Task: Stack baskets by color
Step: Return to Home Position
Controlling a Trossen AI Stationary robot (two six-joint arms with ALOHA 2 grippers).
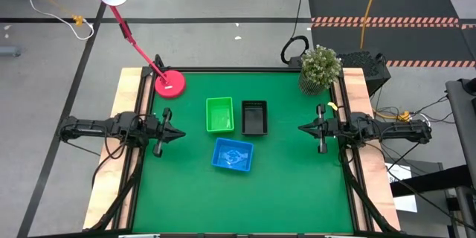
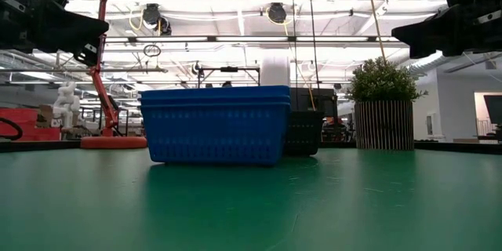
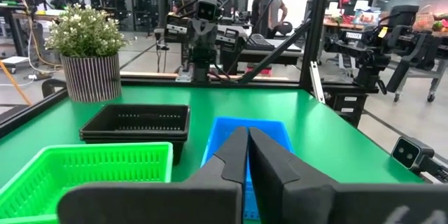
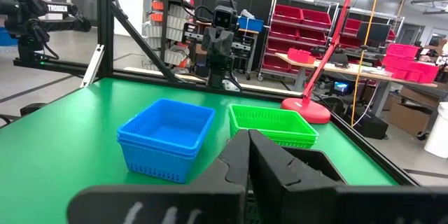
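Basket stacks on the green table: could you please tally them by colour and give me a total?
Green basket stack: 1
Black basket stack: 1
Blue basket stack: 1
Total: 3 stacks; the baskets within each stack cannot be counted here.
The left gripper and right gripper wait shut on either side of the stacks, holding nothing.

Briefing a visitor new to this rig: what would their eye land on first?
Three basket stacks mid-table: green stack beside black stack, blue stack in front. A pink desk lamp stands back left, a potted plant back right; left gripper and right gripper wait shut at the sides.
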